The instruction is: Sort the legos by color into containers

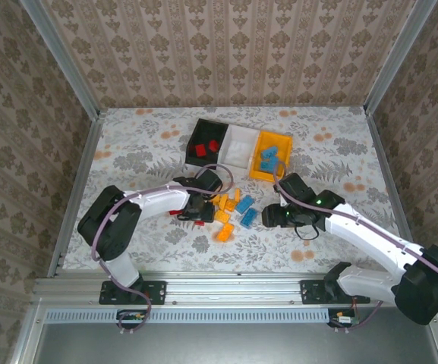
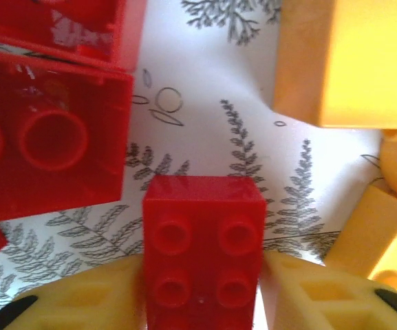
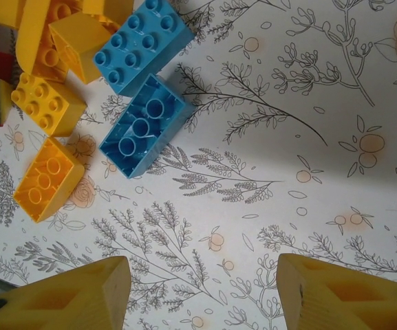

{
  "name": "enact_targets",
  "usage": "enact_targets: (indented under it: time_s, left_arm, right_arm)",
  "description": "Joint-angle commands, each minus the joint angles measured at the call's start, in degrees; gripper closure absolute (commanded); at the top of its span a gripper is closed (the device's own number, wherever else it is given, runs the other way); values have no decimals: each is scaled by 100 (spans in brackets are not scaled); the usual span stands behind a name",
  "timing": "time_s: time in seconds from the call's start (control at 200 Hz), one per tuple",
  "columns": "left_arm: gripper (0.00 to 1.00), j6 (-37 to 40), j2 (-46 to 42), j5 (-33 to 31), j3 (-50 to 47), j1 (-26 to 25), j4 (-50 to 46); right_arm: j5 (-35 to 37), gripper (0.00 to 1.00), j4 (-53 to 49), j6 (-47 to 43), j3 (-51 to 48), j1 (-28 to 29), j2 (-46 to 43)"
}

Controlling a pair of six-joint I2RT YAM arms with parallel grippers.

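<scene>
Near edge of table: both arm bases bolted side by side.

Left arm: folded back to a high elbow by the left edge, forearm running right toward table centre. Left tool is low over the left side of the loose pile. In the wrist view the left tool is closed narrow on a small red brick, studs facing the camera, one yellow finger pressed against each side. Just left of it lies a bigger red brick, hollow side up. An orange brick lies at upper right.

Right arm: shoulder at the near right corner, forearm stretched left toward centre. Right tool is at the right side of the pile. The right tool is spread wide with only bare table between the fingers. Beyond it are two blue bricks, one of them hollow side up, touching. Orange bricks lie to their left.

Centre: scattered orange and blue legos.

Toward the far edge, three joined bins:
- black bin, holding red bricks;
- white bin;
- orange-yellow bin, holding blue bricks.
</scene>
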Motion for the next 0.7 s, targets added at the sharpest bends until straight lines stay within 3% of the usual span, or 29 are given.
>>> enact_targets:
  time_s: [0.0, 0.18, 0.385, 0.54, 0.69]
  left_arm:
    - [60, -192, 2, -12, -48, -63, 6]
    - [72, -169, -403, -46, -177, -94, -197]
    - [73, 395, -1371, 32, 135, 81, -819]
    - [73, 1073, -1771, 454, 1108, 684, -1150]
    - [72, 1797, -1120, 645, 2637, 1218, -1543]
  right_arm:
    - [-309, 41, 26, -349, 110, -66, 210]
    - [-403, 41, 242, -284, 208, -73, 437]
    - [-388, 41, 601, 152, 89, -64, 346]
    - [-388, 41, 829, 475, -3, -27, 346]
    - [-282, 41, 804, 676, -12, 102, 193]
